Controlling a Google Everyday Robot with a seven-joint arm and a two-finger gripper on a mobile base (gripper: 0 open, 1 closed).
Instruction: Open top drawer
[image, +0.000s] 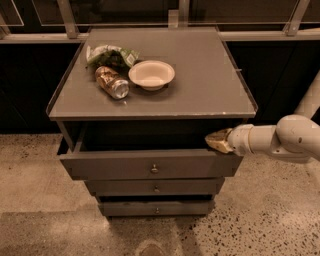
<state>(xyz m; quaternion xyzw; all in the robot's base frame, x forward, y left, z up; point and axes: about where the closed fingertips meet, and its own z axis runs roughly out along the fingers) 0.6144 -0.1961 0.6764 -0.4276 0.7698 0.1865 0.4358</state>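
Operator: Starting at the left, what could go wrong?

Observer: The top drawer (150, 165), in the lower middle of the frame under the tabletop (210, 95), stands partly open, its left corner out past the cabinet. The pull comes only from the far right end, so I judge it could skew and bind. A jerk might also roll the can (112, 82) lying on its side at upper left, just beside the bowl (151, 75).

Operator: And the pincer?

Observer: The pincer (219, 141) sits at middle right, against the drawer's top right corner, well apart from the knob (154, 168). It is together; a loose hold there could slip off.

Operator: Orientation?

Observer: Its front faces the camera. The long axis runs left to right, and it slides toward the bottom of the frame.
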